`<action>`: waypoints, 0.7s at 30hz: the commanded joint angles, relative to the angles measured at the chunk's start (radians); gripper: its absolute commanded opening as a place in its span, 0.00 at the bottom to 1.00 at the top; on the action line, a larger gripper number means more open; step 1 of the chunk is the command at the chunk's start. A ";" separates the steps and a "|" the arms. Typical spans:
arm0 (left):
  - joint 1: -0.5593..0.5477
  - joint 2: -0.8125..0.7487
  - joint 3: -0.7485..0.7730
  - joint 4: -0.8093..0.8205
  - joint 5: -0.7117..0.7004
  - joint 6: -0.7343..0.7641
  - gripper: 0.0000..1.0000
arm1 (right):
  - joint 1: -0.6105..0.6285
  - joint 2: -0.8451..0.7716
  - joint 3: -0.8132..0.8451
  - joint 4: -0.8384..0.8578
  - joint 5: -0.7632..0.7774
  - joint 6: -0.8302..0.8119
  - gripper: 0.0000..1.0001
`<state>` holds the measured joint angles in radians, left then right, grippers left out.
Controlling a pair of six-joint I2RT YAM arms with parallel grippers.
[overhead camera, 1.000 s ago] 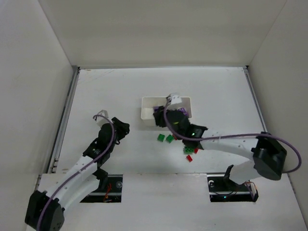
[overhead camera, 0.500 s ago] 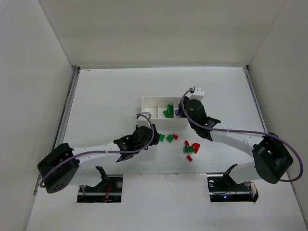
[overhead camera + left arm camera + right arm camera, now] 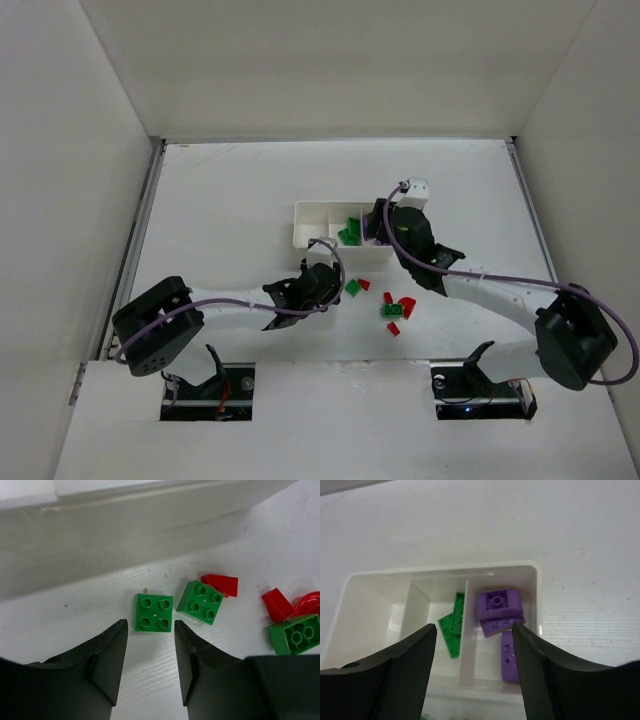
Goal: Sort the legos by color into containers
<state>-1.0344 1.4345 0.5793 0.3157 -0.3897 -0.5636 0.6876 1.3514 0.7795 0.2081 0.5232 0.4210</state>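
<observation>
The white three-compartment tray (image 3: pixel 312 212) lies mid-table. In the right wrist view its right compartment holds purple legos (image 3: pixel 500 605), the middle one green plates (image 3: pixel 452 625), and the left one (image 3: pixel 375 615) looks empty. My right gripper (image 3: pixel 474 627) is open and empty above the tray's right half (image 3: pixel 383 225). My left gripper (image 3: pixel 150 626) is open, low over the table, its fingertips on either side of the near edge of a green brick (image 3: pixel 153 612). A second green brick (image 3: pixel 202 602) and a red piece (image 3: pixel 220 584) lie just to its right. In the top view the left gripper (image 3: pixel 330 278) sits just in front of the tray.
More loose legos lie right of the left gripper: a green brick (image 3: pixel 393 311) and red pieces (image 3: pixel 407 305) (image 3: pixel 393 328). The tray's front wall (image 3: pixel 125 515) is close ahead of the left fingers. White walls enclose the table.
My left arm has swung in from the left to the loose green bricks. My right gripper has moved from the front of the tray to above its right end.
</observation>
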 commanded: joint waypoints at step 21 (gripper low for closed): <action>-0.029 0.109 0.042 0.111 -0.109 0.093 0.15 | 0.348 -0.135 -0.233 -0.170 -0.032 0.265 0.64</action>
<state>-1.0595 1.5810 0.6220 0.3828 -0.4580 -0.4927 1.0080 1.1923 0.5205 0.0269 0.4969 0.6540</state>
